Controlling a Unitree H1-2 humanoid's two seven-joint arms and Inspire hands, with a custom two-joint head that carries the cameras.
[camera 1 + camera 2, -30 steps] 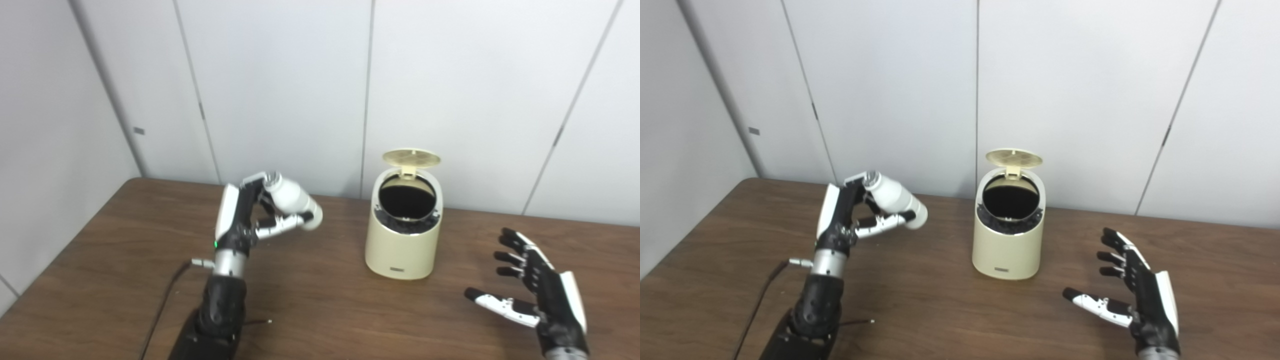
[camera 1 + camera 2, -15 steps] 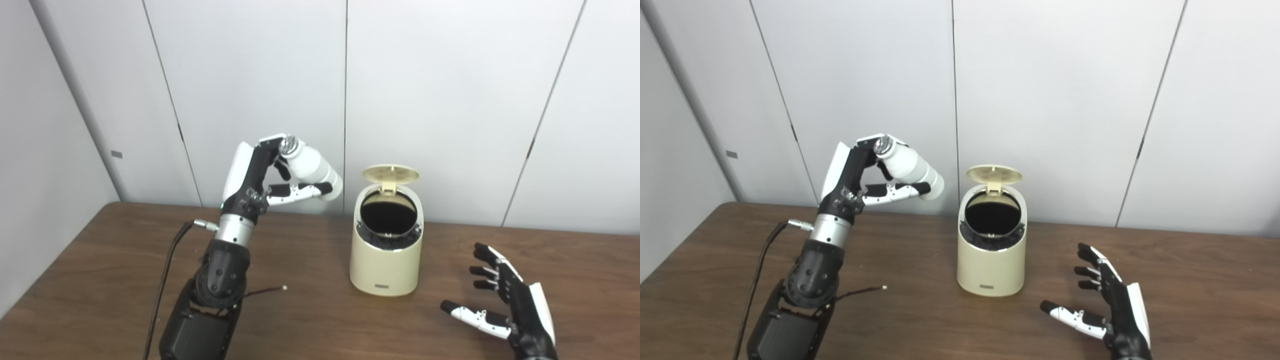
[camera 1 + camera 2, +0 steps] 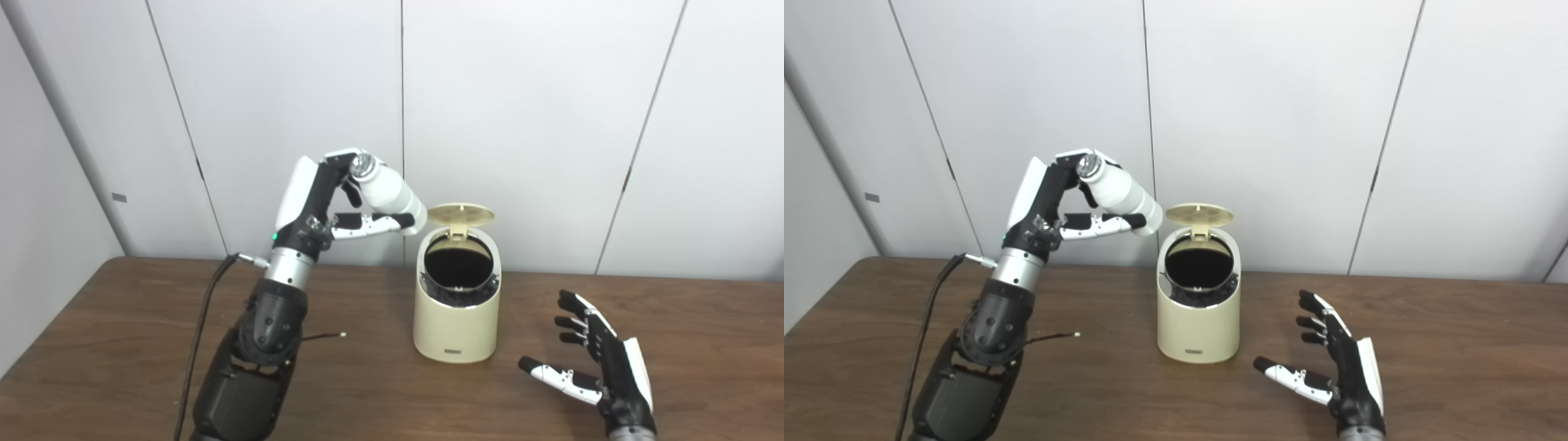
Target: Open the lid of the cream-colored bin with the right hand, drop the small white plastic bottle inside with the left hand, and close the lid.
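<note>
Bottle held aloft beside the open bin, not yet over the mouth.

Left hand (image 3: 331,205) closed around the small white plastic bottle (image 3: 388,195), pinched between fingers above and thumb below, tilted with the cap end up and the base pointing down toward the cream-colored bin (image 3: 456,306). Raised above the worktop (image 3: 122,343), just left of the rim and level with the upright lid (image 3: 460,215). Right hand (image 3: 603,380) spread wide, holding nothing, low over the worktop to the right of the bin and apart from it. Likely risks: release too early, with the base left of the dark opening, and a bounce off the rim onto the worktop; a knock against the raised lid, tipping it shut; a nudge of the light bin sideways. Thumb near the base, so possible slip on further tilt.
</note>
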